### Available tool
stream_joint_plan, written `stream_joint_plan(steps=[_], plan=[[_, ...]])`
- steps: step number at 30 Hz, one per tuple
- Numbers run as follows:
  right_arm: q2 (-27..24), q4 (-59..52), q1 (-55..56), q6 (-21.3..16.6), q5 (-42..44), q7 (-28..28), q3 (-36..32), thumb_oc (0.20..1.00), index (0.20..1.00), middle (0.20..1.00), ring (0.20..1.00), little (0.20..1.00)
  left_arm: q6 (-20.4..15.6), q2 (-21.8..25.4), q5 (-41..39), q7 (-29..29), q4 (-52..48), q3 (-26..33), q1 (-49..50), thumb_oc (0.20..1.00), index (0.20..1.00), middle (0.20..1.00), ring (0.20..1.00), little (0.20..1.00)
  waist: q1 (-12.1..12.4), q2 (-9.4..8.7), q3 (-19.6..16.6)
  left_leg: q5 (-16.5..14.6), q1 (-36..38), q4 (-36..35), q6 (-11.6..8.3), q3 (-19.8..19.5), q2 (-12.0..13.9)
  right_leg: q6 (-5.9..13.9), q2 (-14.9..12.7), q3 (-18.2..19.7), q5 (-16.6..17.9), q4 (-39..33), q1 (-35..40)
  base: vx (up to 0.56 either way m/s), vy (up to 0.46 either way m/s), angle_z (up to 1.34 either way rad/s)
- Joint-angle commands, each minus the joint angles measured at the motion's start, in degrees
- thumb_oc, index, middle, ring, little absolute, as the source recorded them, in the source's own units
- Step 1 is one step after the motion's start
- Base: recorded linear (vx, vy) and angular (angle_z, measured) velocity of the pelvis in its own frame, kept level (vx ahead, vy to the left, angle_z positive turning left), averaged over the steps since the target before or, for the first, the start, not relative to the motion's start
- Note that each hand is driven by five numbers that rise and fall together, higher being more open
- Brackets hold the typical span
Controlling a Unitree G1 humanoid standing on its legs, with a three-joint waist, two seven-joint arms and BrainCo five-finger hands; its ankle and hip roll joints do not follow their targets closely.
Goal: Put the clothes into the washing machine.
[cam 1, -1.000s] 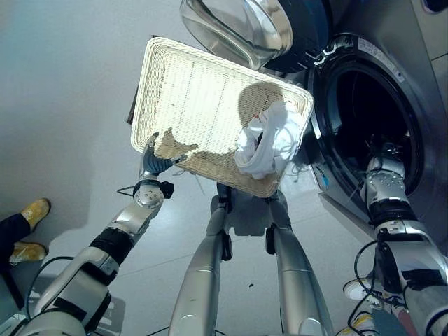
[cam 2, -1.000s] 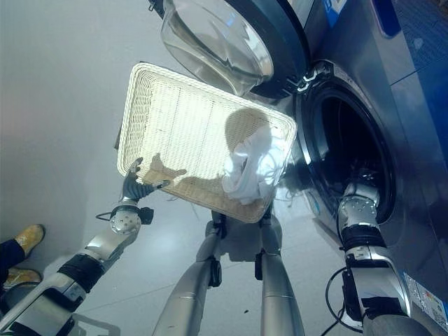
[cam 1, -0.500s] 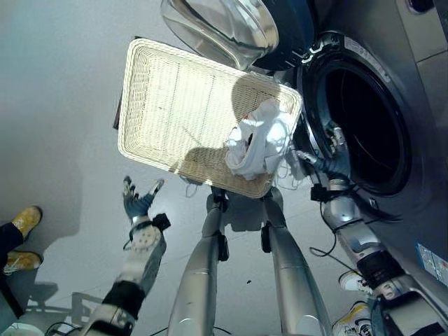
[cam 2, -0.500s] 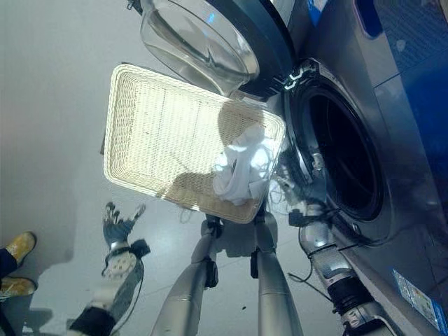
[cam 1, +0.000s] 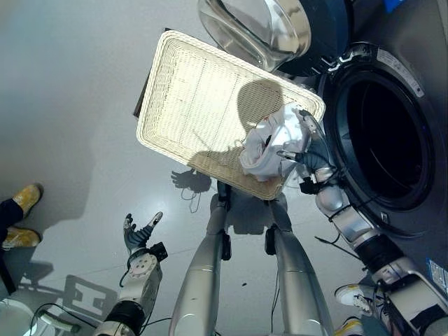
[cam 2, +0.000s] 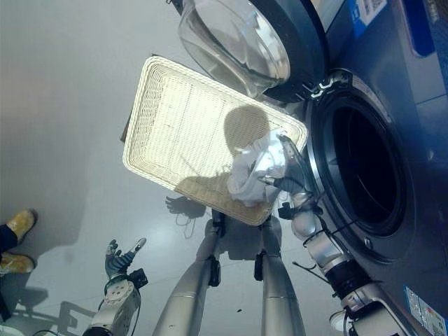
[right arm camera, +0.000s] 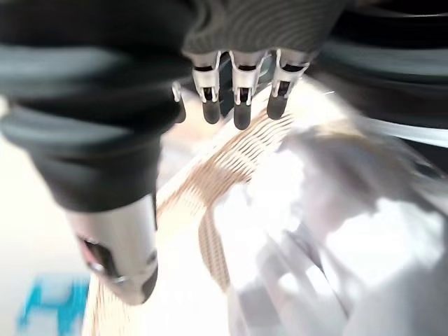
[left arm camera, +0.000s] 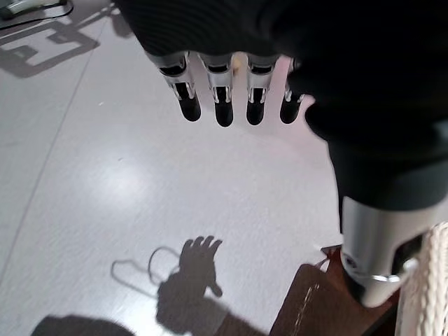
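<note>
A bundle of white clothes lies in the near right corner of a cream wicker basket, just left of the washing machine's open drum. My right hand is at that corner, open, with straight fingers spread over the clothes and the basket's rim. My left hand hangs over the floor, away from the basket, its fingers straight and holding nothing.
The machine's round glass door stands swung open behind the basket. A brown flat piece shows under the basket's left edge. A person's yellow shoes stand at the far left on the grey floor.
My right hand has come out of the drum and moved left onto the clothes in the basket. My left hand has left the basket's edge and moved back towards my body. The camera has shifted.
</note>
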Motion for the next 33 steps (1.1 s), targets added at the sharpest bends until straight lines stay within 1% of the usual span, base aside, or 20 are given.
stream_joint_plan(steps=[1, 2, 3, 4, 5, 6, 7, 8, 9, 11, 13, 14, 15, 16, 19, 25, 27, 28, 29, 33], plan=[[-3.6, 1.5, -2.7, 5.4, -6.6, 3.7, 4.6, 1.000, 1.000, 1.000, 1.000, 1.000, 0.1, 2.6, -0.5, -2.2, 2.1, -0.2, -0.9, 1.000, 1.000, 1.000, 1.000, 1.000, 1.0, 0.86, -1.2, -2.4, -1.4, 3.8, -1.67, 1.3, -2.2, 5.35, -0.1, -3.8, -5.7, 6.2, -0.1, 0.00, -0.002, 0.11], [-4.2, 3.8, -4.3, 7.3, -7.4, 5.0, 6.1, 1.000, 1.000, 1.000, 1.000, 1.000, 0.2, 2.9, -0.3, -2.5, 2.4, -0.7, -1.5, 1.000, 1.000, 1.000, 1.000, 1.000, 1.3, 0.84, -1.2, -2.3, -1.5, 3.8, -1.70, 1.1, -2.3, 5.42, -0.2, -4.0, -5.7, 6.2, -0.2, 0.00, -0.018, 0.12], [-5.1, 8.1, -7.3, 11.3, -8.7, 8.3, 9.2, 1.000, 1.000, 1.000, 1.000, 1.000, 0.2, 3.5, -0.5, -3.5, 2.8, -1.6, -2.3, 1.000, 1.000, 1.000, 1.000, 1.000, 1.8, 0.87, -1.2, -2.2, -1.7, 3.7, -1.77, 0.8, -2.3, 5.52, -0.4, -4.4, -5.6, 6.1, -0.2, 0.00, -0.031, 0.10], [-5.5, 10.3, -8.8, 13.1, -8.6, 10.3, 11.0, 1.000, 1.000, 1.000, 1.000, 1.000, 0.4, 3.7, -0.6, -4.1, 2.9, -2.2, -2.8, 1.000, 1.000, 1.000, 1.000, 1.000, 2.2, 0.92, -1.2, -2.1, -1.8, 3.6, -1.74, 0.7, -2.3, 5.57, -0.5, -4.8, -5.5, 5.9, -0.3, 0.00, -0.036, 0.09], [-5.6, 11.5, -9.6, 13.7, -7.9, 11.1, 11.9, 1.000, 1.000, 1.000, 1.000, 1.000, 0.5, 3.8, -0.6, -4.3, 2.9, -2.5, -3.1, 1.000, 1.000, 1.000, 1.000, 1.000, 2.3, 0.94, -1.2, -2.1, -1.9, 3.5, -1.72, 0.6, -2.3, 5.59, -0.6, -4.9, -5.4, 5.9, -0.3, 0.01, -0.047, 0.13], [-5.5, 14.5, -11.4, 15.2, -5.5, 14.0, 13.7, 1.000, 1.000, 1.000, 1.000, 1.000, 0.7, 4.1, -0.1, -4.6, 2.8, -3.5, -3.6, 1.000, 1.000, 1.000, 1.000, 1.000, 2.9, 1.05, -1.2, -2.0, -2.1, 3.4, -1.72, 0.3, -2.4, 5.62, -0.8, -5.4, -5.3, 5.8, -0.4, 0.02, -0.059, 0.19], [-4.2, 20.6, -14.1, 17.9, -2.7, 18.6, 14.5, 1.000, 1.000, 1.000, 1.000, 1.000, 1.0, 4.5, -0.3, -5.2, 2.8, -4.6, -4.4, 1.000, 1.000, 1.000, 1.000, 1.000, 3.7, 1.30, -1.2, -1.9, -2.2, 3.3, -1.78, 0.0, -2.5, 5.61, -1.0, -6.0, -5.2, 5.7, -0.4, 0.02, -0.058, 0.21], [-3.7, 22.6, -14.8, 18.9, -2.7, 20.8, 14.7, 1.000, 1.000, 1.000, 1.000, 1.000, 1.0, 4.6, -0.2, -5.4, 3.0, -4.9, -4.7, 1.000, 1.000, 1.000, 1.000, 1.000, 4.0, 1.40, -1.2, -1.8, -2.3, 3.3, -1.78, -0.1, -2.5, 5.60, -1.1, -6.1, -5.2, 5.6, -0.4, 0.02, -0.054, 0.22], [-2.5, 28.2, -16.4, 21.8, -2.6, 25.6, 15.0, 1.000, 1.000, 1.000, 1.000, 1.000, 1.0, 4.5, 0.3, -5.5, 3.1, -5.4, -5.1, 1.000, 1.000, 1.000, 1.000, 1.000, 4.7, 1.66, -1.2, -1.7, -2.4, 3.0, -1.78, -0.3, -2.5, 5.57, -1.3, -6.6, -5.1, 5.4, -0.4, 0.02, -0.045, 0.17], [-1.1, 36.6, -17.8, 24.4, -3.7, 31.0, 15.6, 1.000, 1.000, 1.000, 1.000, 1.000, 1.7, 4.5, 0.6, -5.5, 2.5, -6.4, -5.7, 1.000, 1.000, 1.000, 1.000, 1.000, 5.7, 2.19, -1.2, -1.5, -2.7, 2.8, -1.73, -0.7, -2.6, 5.56, -1.7, -7.5, -4.8, 5.0, -0.5, 0.02, -0.057, 0.17], [-0.8, 38.2, -18.1, 25.2, -4.0, 32.2, 15.6, 1.000, 1.000, 1.000, 1.000, 1.000, 2.1, 4.6, 0.8, -5.6, 2.3, -6.7, -5.9, 1.000, 1.000, 1.000, 1.000, 1.000, 6.0, 2.36, -1.2, -1.5, -2.7, 2.8, -1.70, -0.8, -2.7, 5.55, -1.8, -7.7, -4.7, 5.0, -0.4, 0.02, -0.040, 0.17], [0.3, 44.7, -20.3, 27.8, -5.3, 36.7, 14.6, 1.000, 1.000, 1.000, 1.000, 1.000, 2.2, 4.5, 1.7, -6.0, 2.1, -7.7, -6.3, 1.000, 1.000, 1.000, 1.000, 1.000, 7.0, 3.11, -1.2, -1.4, -3.2, 2.9, -1.59, -1.3, -3.0, 5.59, -2.3, -8.5, -4.5, 4.9, -0.6, 0.02, -0.046, 0.16], [0.5, 45.7, -20.7, 29.1, -6.0, 38.2, 14.6, 1.000, 1.000, 1.000, 1.000, 1.000, 2.4, 4.6, 1.9, -6.1, 1.9, -7.8, -6.4, 1.000, 1.000, 1.000, 1.000, 1.000, 7.3, 3.30, -1.2, -1.3, -3.2, 2.9, -1.56, -1.4, -3.0, 5.61, -2.4, -8.7, -4.4, 4.9, -0.6, 0.03, -0.057, 0.20], [0.6, 47.4, -21.0, 29.9, -7.2, 40.5, 14.4, 1.000, 1.000, 1.000, 1.000, 1.000, 2.9, 4.8, 2.2, -6.2, 1.2, -8.1, -6.4, 1.000, 1.000, 1.000, 1.000, 1.000, 7.7, 3.57, -1.2, -1.2, -3.3, 2.7, -1.54, -1.5, -3.0, 5.65, -2.6, -9.0, -4.4, 4.9, -0.6, 0.02, -0.025, 0.17], [0.5, 49.2, -21.6, 29.6, -9.2, 42.9, 13.8, 1.000, 1.000, 1.000, 1.000, 1.000, 3.3, 4.9, 3.0, -6.1, -0.3, -8.9, -6.2, 1.000, 1.000, 1.000, 1.000, 1.000, 8.1, 4.04, -1.2, -1.1, -3.7, 2.7, -1.43, -1.8, -3.3, 5.73, -3.0, -9.4, -4.0, 4.8, -0.9, 0.02, -0.017, 0.29], [0.5, 49.6, -21.4, 27.4, -11.6, 43.9, 13.0, 1.000, 1.000, 1.000, 1.000, 1.000, 3.9, 4.5, 3.0, -6.3, -2.2, -9.3, -6.1, 1.000, 1.000, 1.000, 1.000, 1.000, 8.3, 4.45, -1.2, -0.9, -4.1, 2.6, -1.41, -1.9, -3.5, 5.89, -3.1, -9.2, -3.7, 4.8, -1.6, 0.01, 0.005, 0.13], [0.5, 49.6, -21.1, 26.3, -12.3, 43.9, 12.9, 0.479, 0.479, 0.479, 0.479, 0.479, 3.9, 4.3, 2.9, -6.3, -2.6, -9.5, -6.0, 1.000, 1.000, 1.000, 1.000, 1.000, 8.3, 4.55, -1.2, -0.8, -4.0, 2.3, -1.40, -1.8, -3.5, 5.90, -3.1, -9.2, -3.6, 4.6, -1.6, 0.00, 0.010, 0.05], [0.4, 49.6, -20.9, 25.1, -12.3, 43.5, 13.0, 0.200, 0.200, 0.200, 0.200, 0.200, 4.0, 4.2, 2.6, -6.1, -2.9, -9.7, -6.1, 1.000, 1.000, 1.000, 1.000, 1.000, 8.2, 4.60, -1.2, -0.7, -4.1, 2.2, -1.40, -1.8, -3.5, 5.93, -3.2, -9.1, -3.5, 4.6, -1.7, 0.00, 0.000, 0.00], [0.5, 49.5, -20.9, 23.7, -11.6, 43.3, 12.9, 0.200, 0.200, 0.200, 0.200, 0.200, 3.8, 3.7, 2.2, -6.2, -3.0, -9.9, -6.1, 1.000, 1.000, 1.000, 1.000, 1.000, 8.1, 4.84, -1.2, -0.6, -4.1, 2.0, -1.35, -1.7, -3.5, 5.92, -3.2, -8.9, -3.3, 4.4, -1.9, 0.00, 0.000, 0.00], [1.2, 48.5, -20.2, 22.2, -8.4, 44.4, 12.6, 0.200, 0.200, 0.200, 0.200, 0.200, 4.0, 3.5, 1.9, -5.9, -3.5, -10.4, -6.3, 1.000, 1.000, 1.000, 1.000, 1.000, 7.9, 4.95, -1.2, -0.4, -3.7, 1.4, -1.43, -1.3, -3.3, 5.99, -3.2, -8.8, -3.2, 4.0, -1.7, 0.00, 0.008, 0.00]])
